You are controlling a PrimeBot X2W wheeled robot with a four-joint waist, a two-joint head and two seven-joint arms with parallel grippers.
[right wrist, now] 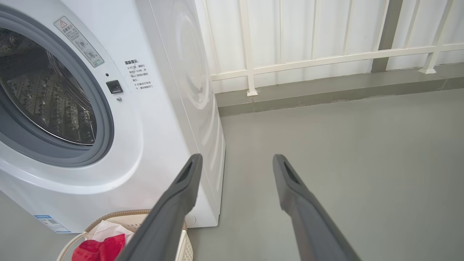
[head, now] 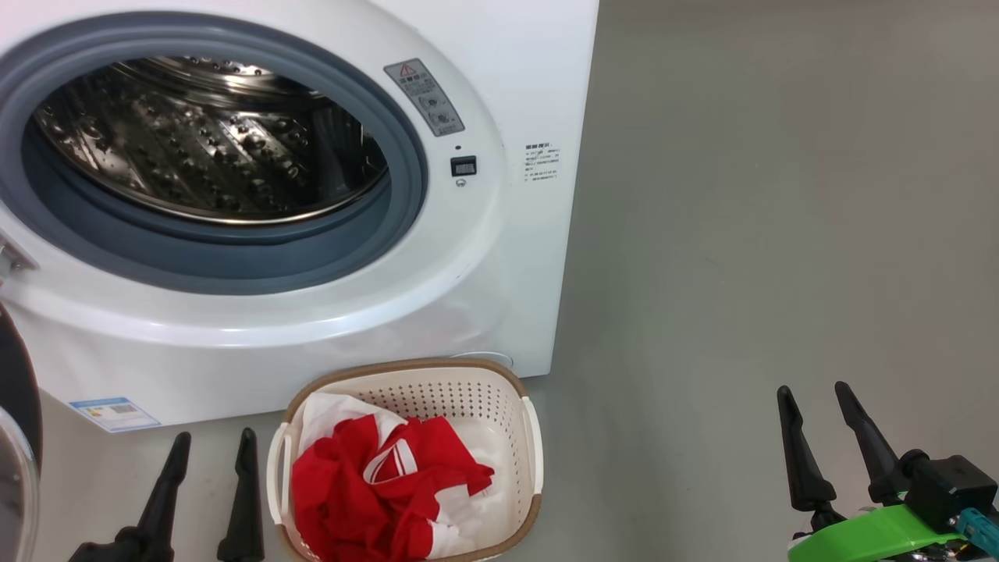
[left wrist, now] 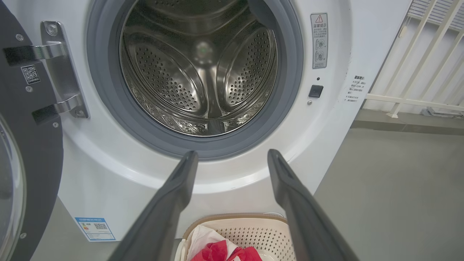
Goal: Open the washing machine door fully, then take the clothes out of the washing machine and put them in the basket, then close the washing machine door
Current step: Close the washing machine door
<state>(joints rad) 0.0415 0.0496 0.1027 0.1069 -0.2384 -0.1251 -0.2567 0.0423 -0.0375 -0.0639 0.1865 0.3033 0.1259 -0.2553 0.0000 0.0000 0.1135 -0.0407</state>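
Clothes [head: 382, 484] sit in the basket [head: 484, 373]; the washing machine drum [left wrist: 199, 72] looks empty. Our left end effector [head: 216, 435] and right end effector [head: 813, 389] gape, holding nothing — we'd push the swung-open door [left wrist: 36, 156] by its outer rim, steadily.

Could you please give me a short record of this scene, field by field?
washer: big white front-loading washing machine, perforated steel drum with no garment visible inside
door: round black-rimmed glass door, swung open to the left
basket: cream perforated plastic basket with brown rim, on the grey floor before the washer
clothes: red and white fabric garments, heaped in the basket
left tool: open, empty, left of the basket
right tool: open, empty, over the floor
step left: close the door
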